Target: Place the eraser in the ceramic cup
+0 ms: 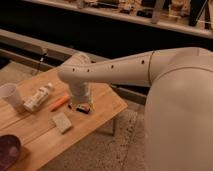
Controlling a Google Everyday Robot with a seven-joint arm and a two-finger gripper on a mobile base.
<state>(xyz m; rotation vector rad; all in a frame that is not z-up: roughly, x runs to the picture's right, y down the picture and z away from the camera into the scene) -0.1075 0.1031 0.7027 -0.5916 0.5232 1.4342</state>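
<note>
The eraser (83, 108), a small black block with an orange end, lies on the wooden table (95, 122) near its right edge. My gripper (81, 102) hangs from the white arm straight down with its jaws part open, well above the table. The ceramic cup (11, 96), plain white and upright, stands at the table's far left, well away from the gripper.
A white labelled tube (38, 98) lies beside the cup. A thin orange pen (59, 103) lies left of the gripper. A beige speckled block (62, 122) lies in front of it. A dark purple bowl (8, 151) sits at the bottom left. A speckled floor lies to the table's right.
</note>
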